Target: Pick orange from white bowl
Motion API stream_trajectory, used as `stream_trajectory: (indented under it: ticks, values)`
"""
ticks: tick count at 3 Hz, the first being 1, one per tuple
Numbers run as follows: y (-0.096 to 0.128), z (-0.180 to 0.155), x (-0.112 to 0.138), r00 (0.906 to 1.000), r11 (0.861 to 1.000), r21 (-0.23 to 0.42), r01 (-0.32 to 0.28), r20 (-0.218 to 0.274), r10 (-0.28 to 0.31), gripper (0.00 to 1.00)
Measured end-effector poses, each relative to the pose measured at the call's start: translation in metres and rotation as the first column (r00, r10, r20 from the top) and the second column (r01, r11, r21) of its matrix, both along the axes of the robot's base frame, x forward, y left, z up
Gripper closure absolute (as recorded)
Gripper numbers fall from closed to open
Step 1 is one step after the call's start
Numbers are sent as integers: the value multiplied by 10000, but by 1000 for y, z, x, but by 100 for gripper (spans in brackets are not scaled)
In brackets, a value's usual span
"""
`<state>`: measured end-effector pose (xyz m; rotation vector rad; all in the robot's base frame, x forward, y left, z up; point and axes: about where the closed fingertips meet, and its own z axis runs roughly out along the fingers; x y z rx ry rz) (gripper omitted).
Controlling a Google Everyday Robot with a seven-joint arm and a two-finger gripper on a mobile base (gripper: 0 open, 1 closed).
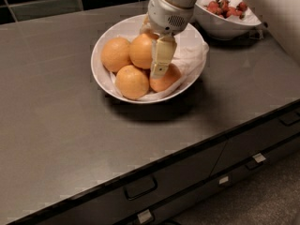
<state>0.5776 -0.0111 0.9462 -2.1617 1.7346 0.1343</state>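
Camera view: pincer (159, 68) (inside white bowl (97, 71)) hangs beside orange (139, 50).

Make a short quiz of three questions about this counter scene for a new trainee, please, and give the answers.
1. How many oranges lie in the white bowl?
2. True or false: the gripper is outside the white bowl's rim.
3. What lines the white bowl? A) crumpled white paper B) green cloth C) nothing
Key: 1. Four. 2. False: the gripper is inside the rim, down among the oranges. 3. A.
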Motion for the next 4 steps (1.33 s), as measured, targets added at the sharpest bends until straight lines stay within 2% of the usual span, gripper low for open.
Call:
stream_trajectory:
  ticks: [1, 2, 4]
  values:
    - [4, -2, 4, 9999, 9999, 44, -109, -23, 109, 22]
    - [19, 0, 27, 9989, 9989, 9, -461, 122, 461, 22]
    - [20, -3, 33, 9989, 9989, 21, -467, 101, 466, 23]
